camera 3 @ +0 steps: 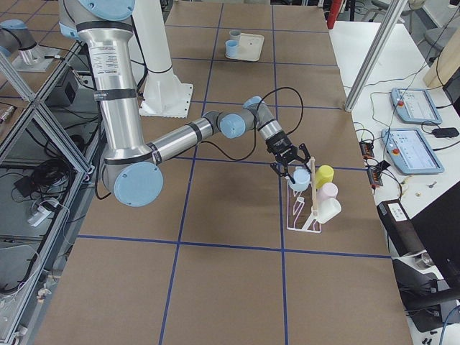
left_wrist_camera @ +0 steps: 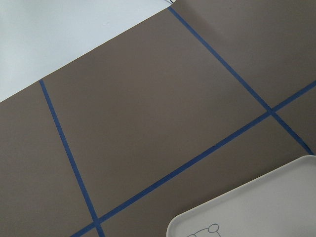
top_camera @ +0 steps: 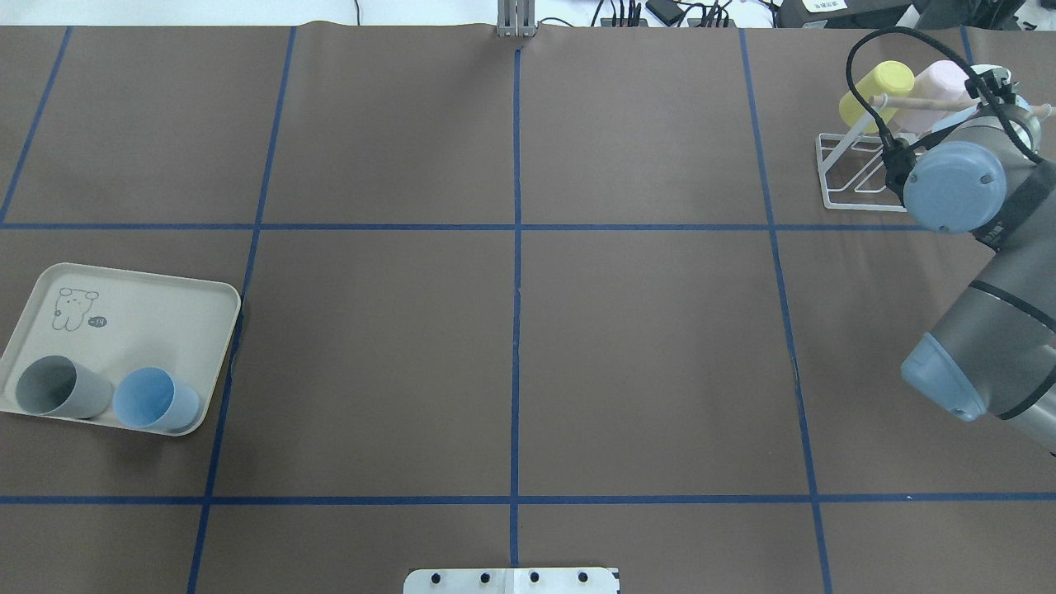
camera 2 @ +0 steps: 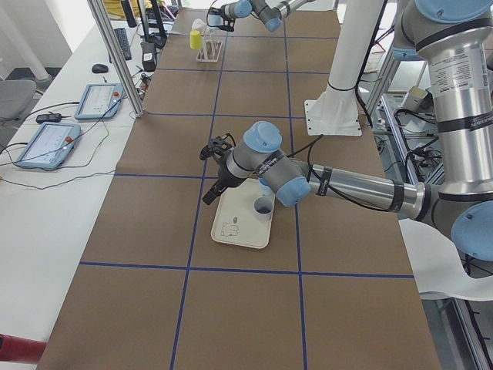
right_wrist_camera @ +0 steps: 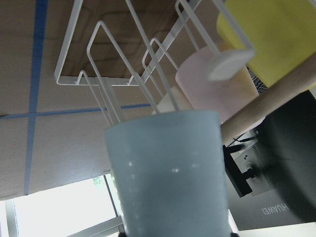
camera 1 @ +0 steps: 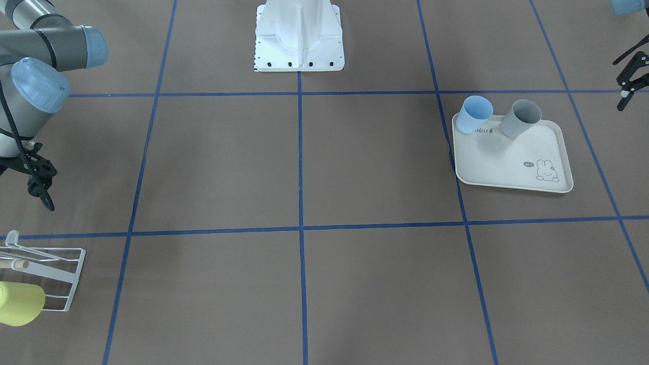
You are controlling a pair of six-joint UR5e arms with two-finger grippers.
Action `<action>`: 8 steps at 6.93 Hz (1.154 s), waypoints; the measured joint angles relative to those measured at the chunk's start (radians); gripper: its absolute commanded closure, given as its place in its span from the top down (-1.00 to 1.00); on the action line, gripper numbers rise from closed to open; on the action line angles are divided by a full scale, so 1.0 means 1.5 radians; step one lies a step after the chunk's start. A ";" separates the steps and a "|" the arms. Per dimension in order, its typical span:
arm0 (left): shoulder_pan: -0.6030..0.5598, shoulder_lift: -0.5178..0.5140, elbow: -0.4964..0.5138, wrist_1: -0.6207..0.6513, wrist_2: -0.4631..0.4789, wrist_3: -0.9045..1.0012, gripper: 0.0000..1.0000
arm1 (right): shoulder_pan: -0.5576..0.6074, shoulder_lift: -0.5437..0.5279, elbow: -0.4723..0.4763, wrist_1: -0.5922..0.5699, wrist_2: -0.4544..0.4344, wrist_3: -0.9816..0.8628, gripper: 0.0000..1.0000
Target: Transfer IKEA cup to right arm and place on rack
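A pale blue IKEA cup (right_wrist_camera: 170, 173) fills the lower middle of the right wrist view, lying between the jaws of my right gripper (camera 3: 293, 164), which is shut on it. The cup (camera 3: 300, 180) hangs at the near side of the white wire rack (camera 3: 302, 212), close to its slanted bars (right_wrist_camera: 98, 39); I cannot tell whether it touches them. My left gripper (camera 1: 617, 83) stands open and empty above the table, beside the cream tray (camera 1: 507, 162).
The rack (top_camera: 850, 177) carries a yellow cup (top_camera: 876, 89), a pink cup (top_camera: 936, 95) and a white cup (camera 3: 329, 210). On the tray (top_camera: 124, 280) stand a light blue cup (top_camera: 153, 400) and a grey cup (top_camera: 58, 386). The robot's white base (camera 1: 299, 35) is at mid-table.
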 measured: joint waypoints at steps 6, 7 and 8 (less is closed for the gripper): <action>0.000 0.000 0.003 -0.003 0.000 0.000 1.00 | -0.015 0.000 -0.009 0.017 -0.021 -0.005 0.97; 0.000 0.000 0.003 -0.004 0.000 0.000 1.00 | -0.015 -0.001 -0.010 0.021 -0.024 -0.005 0.97; 0.000 0.000 0.003 -0.005 0.000 -0.001 1.00 | -0.015 0.000 -0.010 0.023 -0.025 -0.004 0.97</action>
